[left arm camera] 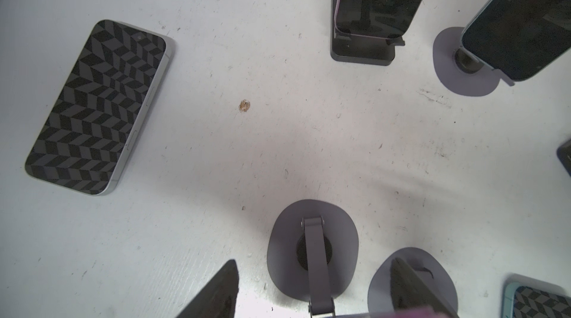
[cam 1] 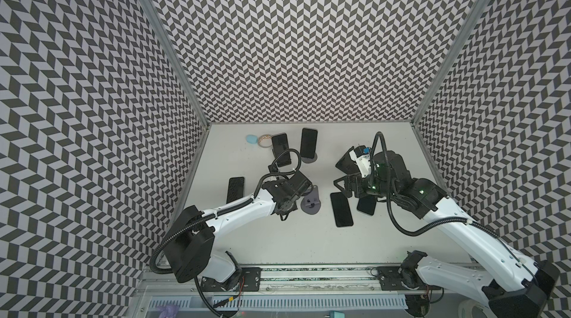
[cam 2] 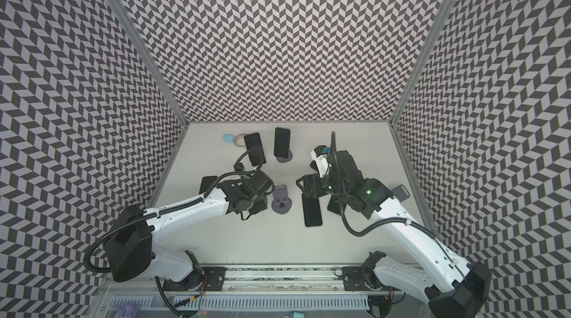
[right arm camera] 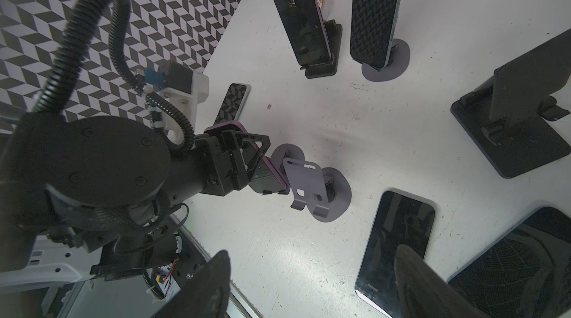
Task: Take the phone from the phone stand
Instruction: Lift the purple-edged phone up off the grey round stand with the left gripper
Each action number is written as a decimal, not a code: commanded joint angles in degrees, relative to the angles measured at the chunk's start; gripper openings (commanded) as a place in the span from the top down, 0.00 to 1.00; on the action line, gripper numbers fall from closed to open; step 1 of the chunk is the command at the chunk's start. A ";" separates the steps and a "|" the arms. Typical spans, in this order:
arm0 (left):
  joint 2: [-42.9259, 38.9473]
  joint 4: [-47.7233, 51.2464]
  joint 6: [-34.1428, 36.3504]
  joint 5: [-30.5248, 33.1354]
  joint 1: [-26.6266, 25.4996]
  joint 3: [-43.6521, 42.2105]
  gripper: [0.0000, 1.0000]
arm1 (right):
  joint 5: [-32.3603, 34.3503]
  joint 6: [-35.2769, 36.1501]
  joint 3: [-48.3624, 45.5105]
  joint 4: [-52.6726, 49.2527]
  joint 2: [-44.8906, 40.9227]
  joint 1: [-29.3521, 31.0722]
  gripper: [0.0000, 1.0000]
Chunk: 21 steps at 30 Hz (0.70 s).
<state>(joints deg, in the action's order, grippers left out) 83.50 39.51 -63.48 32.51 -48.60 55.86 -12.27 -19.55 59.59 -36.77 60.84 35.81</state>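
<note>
Phone with a purple rim [right arm camera: 268, 182]: leaned on the phone stand [right arm camera: 285, 151] near the middle of the table, not yet pinched by the left gripper [right arm camera: 248, 160], fingers [left arm camera: 216, 294] spread wide at the phone; sat with its lower edge at the stand's small hooks, but could not tell whether it touched them. Showed chevron-patterned walls [cam 1: 309, 38] on three sides and a scuffed white table [cam 1: 278, 239]. Showed two white arms reaching in from the near edge, the left arm [cam 1: 234, 211] bent toward the centre and the right arm [cam 1: 463, 230] opposite it. Showed the right gripper [right arm camera: 312, 253] spread wide, fingertips [right arm camera: 213, 285] well apart, hovering above a pair of flat phones [cam 1: 341, 209]. Showed a dark square-based stand [right arm camera: 509, 134] near that gripper, and a second round stand [right arm camera: 304, 183] just beside the purple-rimmed phone. Showed two propped phones [cam 1: 309, 143] side by side at the back, each on its own stand, and a lone flat phone [cam 1: 235, 188] near the left wall, mirroring the chevrons. Caught, in the back corner, a tape roll [cam 1: 265, 140] just beside a pale blue oval [cam 1: 251, 139].
</note>
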 commanded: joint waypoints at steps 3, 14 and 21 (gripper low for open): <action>-1.94 -0.92 1.78 3.34 0.08 1.09 0.32 | 0.06 -0.48 -0.62 3.58 -0.71 0.04 0.19; -3.52 -2.06 2.26 3.76 -0.03 -0.44 0.33 | -0.12 -0.89 -0.71 3.94 0.06 -0.02 0.20; -5.13 -2.07 2.51 3.32 -0.01 -1.40 0.34 | -0.56 -1.06 -0.20 4.04 0.77 0.03 0.20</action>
<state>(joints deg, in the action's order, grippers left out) 80.73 38.79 -61.12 33.36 -48.60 54.85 -12.38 -20.16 59.40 -35.66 61.17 35.81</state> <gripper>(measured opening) 0.716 0.796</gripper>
